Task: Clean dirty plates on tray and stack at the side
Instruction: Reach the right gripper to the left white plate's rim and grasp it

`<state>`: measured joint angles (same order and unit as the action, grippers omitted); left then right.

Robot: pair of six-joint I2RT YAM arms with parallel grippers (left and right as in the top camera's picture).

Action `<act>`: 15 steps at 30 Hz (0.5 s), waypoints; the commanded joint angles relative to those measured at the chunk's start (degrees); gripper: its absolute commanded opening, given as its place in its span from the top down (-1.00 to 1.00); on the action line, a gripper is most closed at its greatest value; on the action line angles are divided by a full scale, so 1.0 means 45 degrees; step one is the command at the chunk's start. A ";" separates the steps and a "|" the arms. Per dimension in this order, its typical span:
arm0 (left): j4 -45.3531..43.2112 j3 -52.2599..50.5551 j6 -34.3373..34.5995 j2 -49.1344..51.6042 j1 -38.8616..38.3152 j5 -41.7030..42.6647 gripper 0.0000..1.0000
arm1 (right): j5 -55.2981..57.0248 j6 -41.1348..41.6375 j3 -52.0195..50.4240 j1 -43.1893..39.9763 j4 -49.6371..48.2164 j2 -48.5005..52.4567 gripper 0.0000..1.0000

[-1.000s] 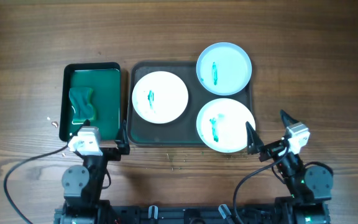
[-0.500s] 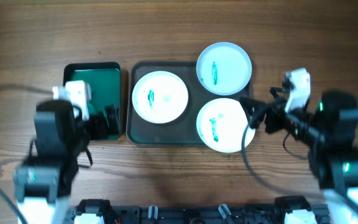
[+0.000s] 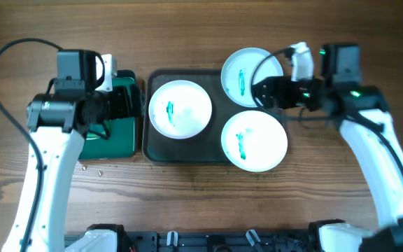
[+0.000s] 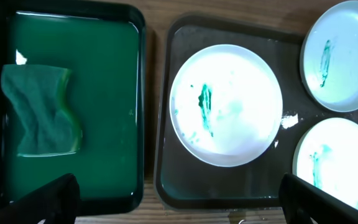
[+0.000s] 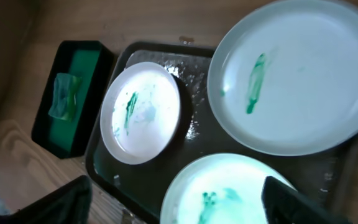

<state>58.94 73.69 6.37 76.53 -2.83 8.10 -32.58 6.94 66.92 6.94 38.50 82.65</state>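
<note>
Bearing teal smears (image 3: pixel 169 109), three plates (image 3: pixel 187 98) sit on the tray (image 3: pixel 187 149).

The tray (image 3: pixel 187 152) sits in the middle of the counter (image 3: pixel 201 35), with a smaller tray (image 4: pixel 143 112) just beside it toward the left edge and a sponge (image 4: pixel 42 112) lying in that one. On the tray, one plate (image 3: pixel 180 108) lies at its left end, a second plate (image 3: pixel 254 140) at its near right corner, and a third plate (image 3: pixel 247 66) at its far right corner, overhanging the rim.

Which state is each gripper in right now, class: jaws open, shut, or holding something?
Left gripper: jaws spread open, holding nothing.
Right gripper: jaws spread open, holding nothing.
</note>
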 commanded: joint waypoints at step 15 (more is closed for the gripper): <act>0.0622 0.0209 0.1787 0.0641 0.0087 -0.2433 -1.00 | 0.3575 0.3711 0.2676 0.4129 -0.0690 0.6164 -0.02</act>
<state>61.91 73.73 13.04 78.91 -2.83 -1.10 -18.72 22.72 77.82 24.51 35.94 106.37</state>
